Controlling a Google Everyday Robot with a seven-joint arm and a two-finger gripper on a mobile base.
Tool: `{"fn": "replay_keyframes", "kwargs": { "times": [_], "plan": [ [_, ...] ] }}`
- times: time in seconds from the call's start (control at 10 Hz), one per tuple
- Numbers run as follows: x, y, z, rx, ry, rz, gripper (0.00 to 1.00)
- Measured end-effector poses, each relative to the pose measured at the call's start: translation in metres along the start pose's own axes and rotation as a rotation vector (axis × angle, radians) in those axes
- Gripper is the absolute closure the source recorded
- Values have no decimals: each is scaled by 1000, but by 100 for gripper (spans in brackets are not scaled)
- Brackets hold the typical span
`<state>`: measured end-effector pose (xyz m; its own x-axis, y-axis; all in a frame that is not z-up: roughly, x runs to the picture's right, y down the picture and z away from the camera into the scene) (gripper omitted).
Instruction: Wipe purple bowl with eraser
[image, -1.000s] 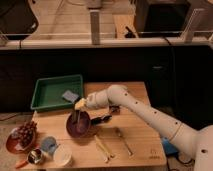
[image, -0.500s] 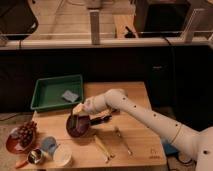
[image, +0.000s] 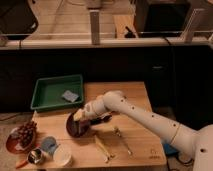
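Take the wooden surface (image: 140, 100) as your ground: everything sits on it, and the purple bowl (image: 75, 128) is your landmark, lying near its left-middle, in front of the green tray (image: 50, 92). Your white arm (image: 145, 117) reaches in from the right and ends right over the bowl, so the end effector (image: 84, 117) hangs above the bowl's far part, just inside the rim. The bowl lies directly beneath it, so your wiping stroke runs leftward across the basin. I cannot tell how the end effector is set, nor make out the eraser; it may be hidden there. Right of the bowl lie a yellow utensil (image: 102, 147) and a fork (image: 122, 140).

Against half a second ago, the end effector has dropped and shifted left, deeper over the bowl.
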<state>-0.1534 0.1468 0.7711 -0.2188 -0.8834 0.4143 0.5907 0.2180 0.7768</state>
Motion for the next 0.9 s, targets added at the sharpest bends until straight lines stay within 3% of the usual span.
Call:
{"fn": "replay_keyframes", "kwargs": {
  "times": [0.3, 0.5, 0.9],
  "plan": [
    [6, 5, -2, -36, -37, -18, 99],
    [13, 7, -11, -53, -38, -12, 99],
    [29, 11, -18, -49, -41, -22, 99]
  ]
}}
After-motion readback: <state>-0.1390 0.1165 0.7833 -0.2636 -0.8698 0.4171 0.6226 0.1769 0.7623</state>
